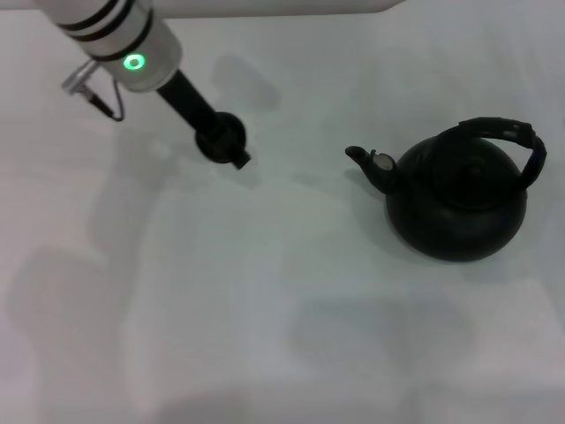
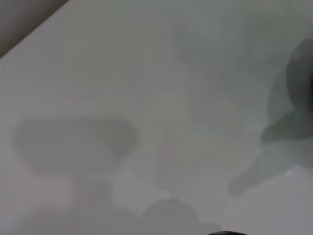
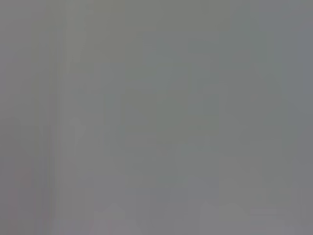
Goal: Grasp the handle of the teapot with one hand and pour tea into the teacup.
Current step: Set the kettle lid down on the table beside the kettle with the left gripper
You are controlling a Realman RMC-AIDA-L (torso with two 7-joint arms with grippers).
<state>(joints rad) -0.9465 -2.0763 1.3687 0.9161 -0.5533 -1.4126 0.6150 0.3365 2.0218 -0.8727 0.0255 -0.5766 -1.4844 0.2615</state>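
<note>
The black round teapot [image 1: 459, 199] stands on the white table [image 1: 265, 291] at the right in the head view. Its spout [image 1: 364, 160] points left. Its thick arched handle [image 1: 508, 134] stands up over the lid, leaning to the right. My left arm reaches in from the upper left, and its gripper [image 1: 225, 141] holds the dark round teacup low over the table, well left of the spout. The right gripper is out of view. Nothing touches the teapot.
A pale strip runs along the top of the head view. A cable loop [image 1: 101, 93] hangs from the left arm. The left wrist view shows the blurred table [image 2: 122, 98] and a dark blurred shape [image 2: 298, 98]. The right wrist view is plain grey.
</note>
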